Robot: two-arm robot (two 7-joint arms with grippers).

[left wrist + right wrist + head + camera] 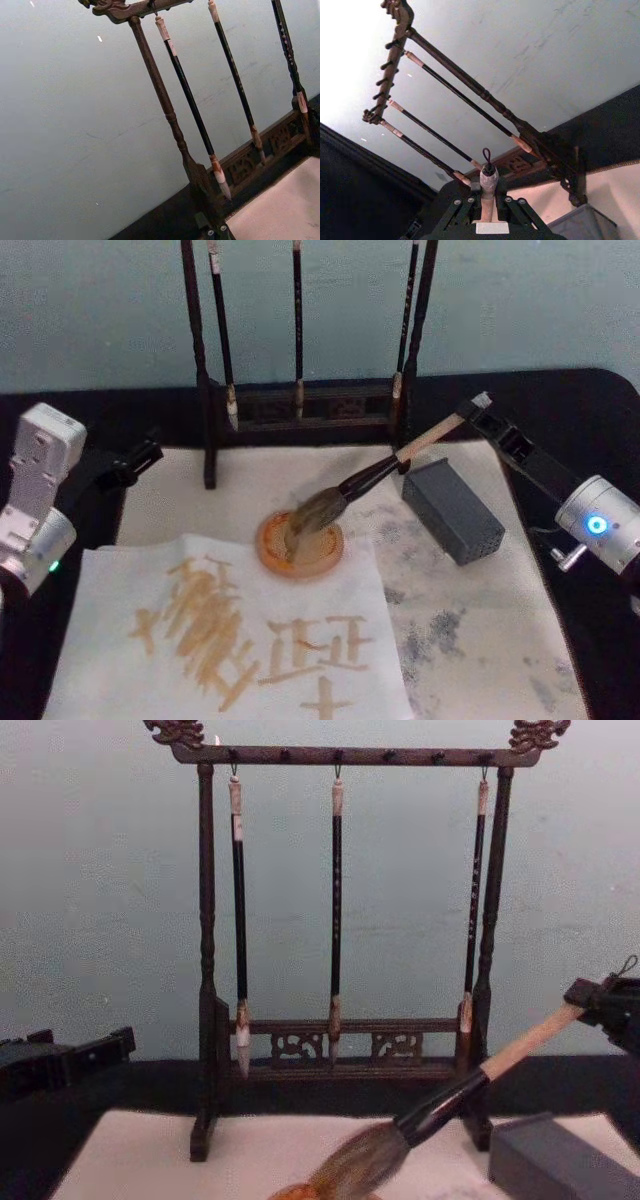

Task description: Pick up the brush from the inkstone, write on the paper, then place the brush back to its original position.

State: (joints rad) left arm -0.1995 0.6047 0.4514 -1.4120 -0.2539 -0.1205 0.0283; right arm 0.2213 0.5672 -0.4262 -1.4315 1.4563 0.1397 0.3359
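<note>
- Brush (400,454) slants up to the right, its bristles resting in an orange dish (268,548) left of the inkstone (455,510).
- Right gripper (487,418) has its fingers clamped on the handle near the end cap.
- Dish and inkstone stand on the paper (480,640); a stroke-marked sheet (230,630) overlaps it.
- Left gripper (135,462) sits parked at the left of the surface (570,390), holding nothing.

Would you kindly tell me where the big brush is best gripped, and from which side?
Grip the brush on its pale wooden handle near the end cap, from the robot's right: it slants up that way, bristles down in the orange dish. The right gripper holds it there.
</note>
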